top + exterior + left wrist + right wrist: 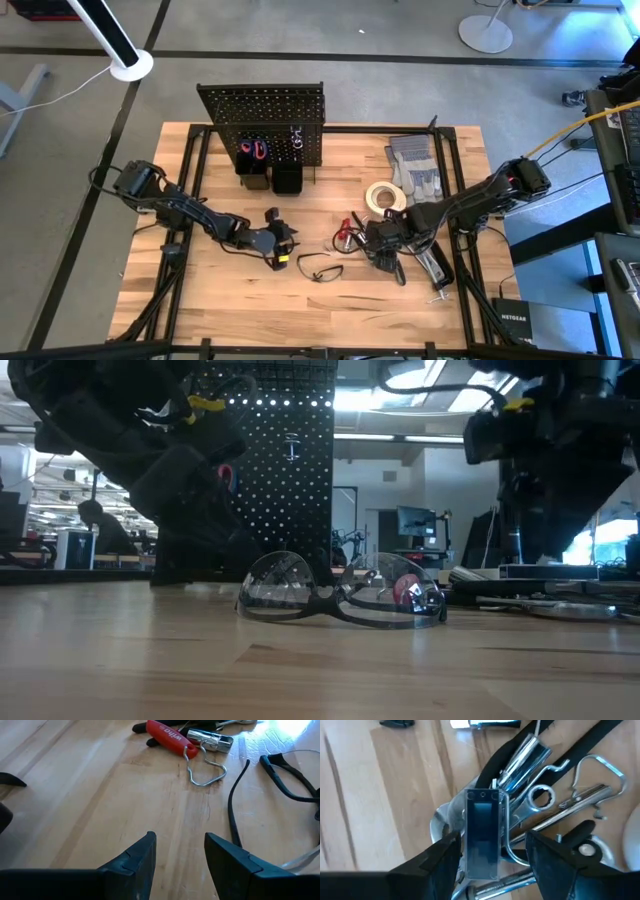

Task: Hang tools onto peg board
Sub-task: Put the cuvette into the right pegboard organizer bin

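one glasses (320,270) on the counter (230,300), one tape (384,197), two gloves (415,168), left gripper (180,857) jaws apart beside them, right gripper (492,855) jaws apart over the tools (540,800).

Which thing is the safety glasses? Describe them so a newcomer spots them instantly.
Start at the upright black peg board at the table's back edge and come toward the front edge. Between the two grippers lie the safety glasses: clear lenses, thin black frame, apart from the pile of metal tools.
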Controlling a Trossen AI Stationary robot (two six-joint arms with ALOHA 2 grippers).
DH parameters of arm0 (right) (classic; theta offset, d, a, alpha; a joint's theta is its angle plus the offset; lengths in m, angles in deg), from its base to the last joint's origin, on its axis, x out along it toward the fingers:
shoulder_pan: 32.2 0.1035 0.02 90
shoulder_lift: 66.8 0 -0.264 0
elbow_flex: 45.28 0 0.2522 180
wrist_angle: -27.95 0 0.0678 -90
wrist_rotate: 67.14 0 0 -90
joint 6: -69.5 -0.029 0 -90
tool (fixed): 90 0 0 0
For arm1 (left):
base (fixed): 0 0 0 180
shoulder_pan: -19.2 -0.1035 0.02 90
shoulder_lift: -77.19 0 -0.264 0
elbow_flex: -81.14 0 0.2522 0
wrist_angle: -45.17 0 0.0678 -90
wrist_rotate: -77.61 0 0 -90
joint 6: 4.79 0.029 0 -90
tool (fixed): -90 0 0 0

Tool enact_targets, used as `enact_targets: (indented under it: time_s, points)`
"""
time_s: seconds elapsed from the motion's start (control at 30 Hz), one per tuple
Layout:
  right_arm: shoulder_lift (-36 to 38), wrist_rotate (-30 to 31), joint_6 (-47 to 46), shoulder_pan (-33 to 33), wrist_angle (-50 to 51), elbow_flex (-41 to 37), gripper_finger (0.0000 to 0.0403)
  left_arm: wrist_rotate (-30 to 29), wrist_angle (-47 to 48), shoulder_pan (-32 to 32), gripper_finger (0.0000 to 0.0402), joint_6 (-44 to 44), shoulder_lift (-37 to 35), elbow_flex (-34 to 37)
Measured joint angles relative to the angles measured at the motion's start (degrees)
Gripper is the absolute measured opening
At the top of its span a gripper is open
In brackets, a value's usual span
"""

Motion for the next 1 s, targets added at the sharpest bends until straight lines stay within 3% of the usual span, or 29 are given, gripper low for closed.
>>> enact_targets:
  time_s: [0.27, 0.77, 1.0]
  points:
    - [0.0, -0.8, -1.6, 0.2, -5.2, -2.6, 0.0211, 0.1, 0.0, -1.1, 0.0155, 0.1, 0.0, 0.0]
    - [-1.6, 3.8, -2.7, 2.3, -7.4, -3.8, 0.0124, 0.1, -0.4, -1.1, 0.0155, 0.0, 0.0, 0.0]
    - [-2.6, 4.1, -2.8, 2.3, -7.3, -3.3, 0.0126, 0.1, -0.4, -1.1, 0.0155, 0.0, 0.0, 0.0]
